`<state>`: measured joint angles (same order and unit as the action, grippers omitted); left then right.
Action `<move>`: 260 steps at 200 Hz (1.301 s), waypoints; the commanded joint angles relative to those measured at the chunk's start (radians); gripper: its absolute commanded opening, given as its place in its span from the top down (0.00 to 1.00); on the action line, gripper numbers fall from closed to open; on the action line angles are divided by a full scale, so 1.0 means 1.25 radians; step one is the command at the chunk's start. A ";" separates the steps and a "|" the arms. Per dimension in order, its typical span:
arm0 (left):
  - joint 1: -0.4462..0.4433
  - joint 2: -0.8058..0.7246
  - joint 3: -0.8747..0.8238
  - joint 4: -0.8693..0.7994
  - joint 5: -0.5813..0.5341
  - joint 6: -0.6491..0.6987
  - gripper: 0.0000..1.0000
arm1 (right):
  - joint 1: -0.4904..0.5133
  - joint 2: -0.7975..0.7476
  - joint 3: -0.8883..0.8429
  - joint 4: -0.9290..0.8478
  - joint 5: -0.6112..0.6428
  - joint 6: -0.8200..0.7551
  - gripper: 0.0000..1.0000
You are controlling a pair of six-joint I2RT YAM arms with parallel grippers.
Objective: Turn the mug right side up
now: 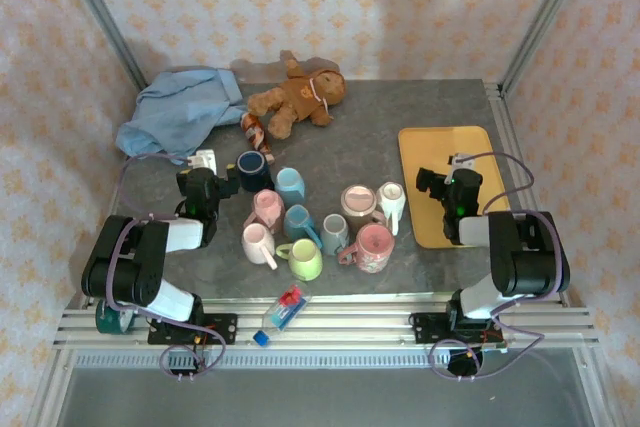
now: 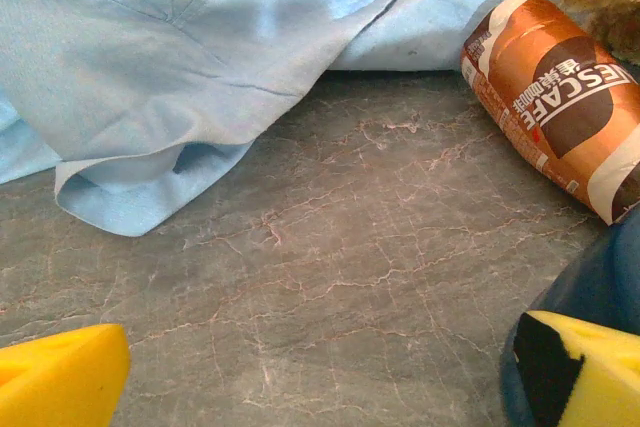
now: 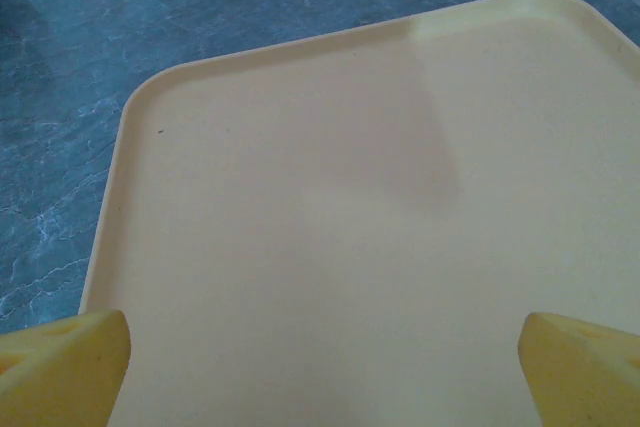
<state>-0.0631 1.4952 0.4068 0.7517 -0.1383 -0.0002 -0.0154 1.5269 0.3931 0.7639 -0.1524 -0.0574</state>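
Plainly, left gripper [image 2: 320, 382] gapes empty; blue mug [image 2: 600, 282] beside its right finger. Right gripper [image 3: 320, 367] released over tray [image 3: 300, 147].

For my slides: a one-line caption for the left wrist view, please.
Open left gripper over grey table: blue cloth ahead, Nescafe can and navy mug right.

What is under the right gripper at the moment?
The yellow tray: the open right gripper hangs over its bare surface, nothing between the fingers. From above, the arm covers the tray's near part, so that patch cannot be checked.
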 commanded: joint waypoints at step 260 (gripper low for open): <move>-0.012 -0.300 0.182 -0.500 0.020 -0.030 0.00 | 0.004 -0.269 0.186 -0.456 -0.025 0.036 0.04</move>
<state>-0.0723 1.2617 0.4973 0.4435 -0.1596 -0.0078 -0.0154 1.3190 0.5163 0.4633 -0.1555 -0.0517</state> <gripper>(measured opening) 0.998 0.964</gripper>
